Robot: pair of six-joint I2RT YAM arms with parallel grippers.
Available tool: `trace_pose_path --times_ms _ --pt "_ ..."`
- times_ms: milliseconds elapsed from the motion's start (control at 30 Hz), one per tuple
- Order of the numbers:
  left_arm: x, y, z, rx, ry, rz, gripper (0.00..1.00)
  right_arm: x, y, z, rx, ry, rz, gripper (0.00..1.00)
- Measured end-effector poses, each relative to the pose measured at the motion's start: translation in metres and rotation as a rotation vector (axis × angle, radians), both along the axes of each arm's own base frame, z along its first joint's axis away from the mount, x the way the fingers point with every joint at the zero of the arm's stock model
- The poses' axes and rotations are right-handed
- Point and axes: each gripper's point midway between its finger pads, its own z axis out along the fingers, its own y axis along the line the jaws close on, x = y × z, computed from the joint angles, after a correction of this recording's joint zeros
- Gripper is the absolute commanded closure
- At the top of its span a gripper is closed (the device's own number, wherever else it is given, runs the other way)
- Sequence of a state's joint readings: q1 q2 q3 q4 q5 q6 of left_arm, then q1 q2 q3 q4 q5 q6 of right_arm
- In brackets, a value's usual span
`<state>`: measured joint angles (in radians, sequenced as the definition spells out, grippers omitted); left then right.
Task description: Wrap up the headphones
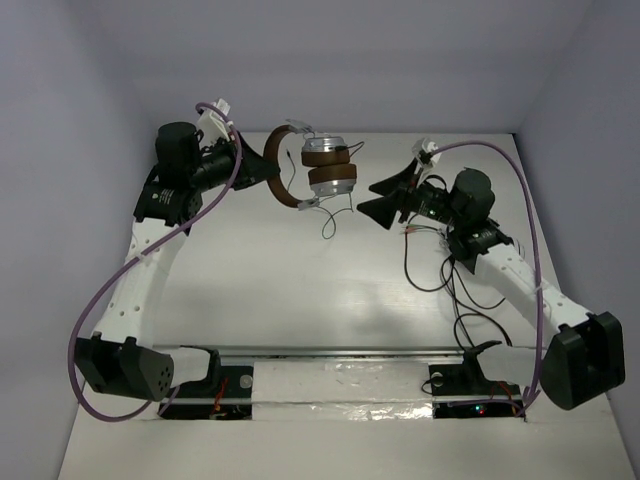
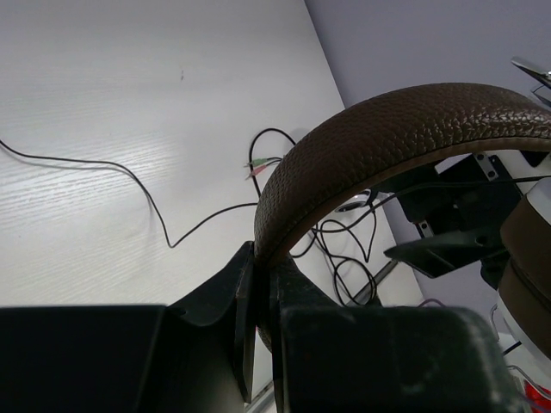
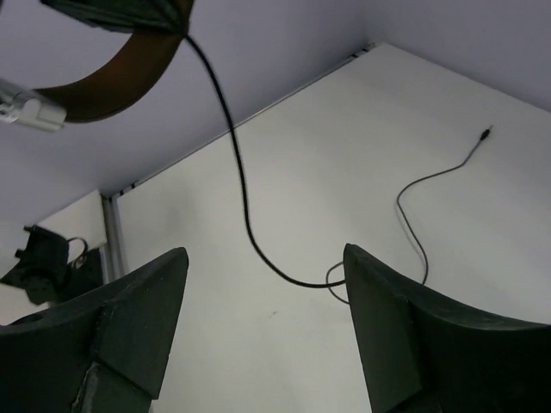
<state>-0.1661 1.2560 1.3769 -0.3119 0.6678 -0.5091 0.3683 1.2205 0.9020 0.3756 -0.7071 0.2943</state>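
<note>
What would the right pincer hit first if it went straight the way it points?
Probably the thin black cable hanging from the headphones; it crosses the right pincer's open gap, with the table behind. Depth is unclear.

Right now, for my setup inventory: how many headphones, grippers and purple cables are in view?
headphones: 1
grippers: 2, the left gripper and the right gripper
purple cables: 2
Total: 5
</note>
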Motion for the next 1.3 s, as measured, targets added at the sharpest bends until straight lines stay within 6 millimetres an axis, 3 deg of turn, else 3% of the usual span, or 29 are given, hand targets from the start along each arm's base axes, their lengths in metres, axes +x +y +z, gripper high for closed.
trace_pose_path --times_ms 100,233,367,500,567,633,700,800,1033,1200,1300 --pt "0.001 -0.001 -0.001 -0.008 0.014 0.000 1.00 -0.007 0.003 -0.002 -0.004 0.000 0.046 0.23" --pt "0.001 -0.002 -0.002 -0.016 0.024 0.001 1.00 -0.006 0.015 -0.029 -0.030 0.072 0.121 0.23" --pt "0.000 -0.003 -0.001 -0.024 0.030 -0.004 1.00 0.008 0.028 -0.066 -0.054 0.178 0.162 0.22" --pt "0.000 -0.003 0.000 -0.034 0.032 -0.005 1.00 0.022 0.039 -0.079 -0.022 0.227 0.179 0.24" --pt "0.000 -0.005 0.002 -0.044 0.029 -0.009 1.00 0.028 0.045 -0.078 0.008 0.230 0.187 0.31" --pt "0.001 -0.006 0.005 -0.055 0.026 -0.011 1.00 0.033 0.051 -0.071 0.038 0.217 0.198 0.47" --pt "0.002 -0.007 0.007 -0.068 0.023 -0.011 1.00 0.035 0.059 -0.063 0.065 0.196 0.217 0.69" --pt "0.005 -0.010 0.008 -0.108 0.026 -0.008 1.00 0.027 0.075 -0.054 0.103 0.183 0.267 0.82" --pt "0.020 -0.013 -0.002 -0.179 0.057 0.076 1.00 -0.009 0.110 -0.064 0.164 0.260 0.359 0.95" --pt "0.046 0.004 -0.009 -0.139 0.017 0.267 1.00 -0.025 0.109 -0.080 0.152 0.361 0.310 1.00" --pt "0.057 0.022 -0.013 -0.073 -0.020 0.399 1.00 -0.033 0.104 -0.074 0.119 0.373 0.246 1.00"
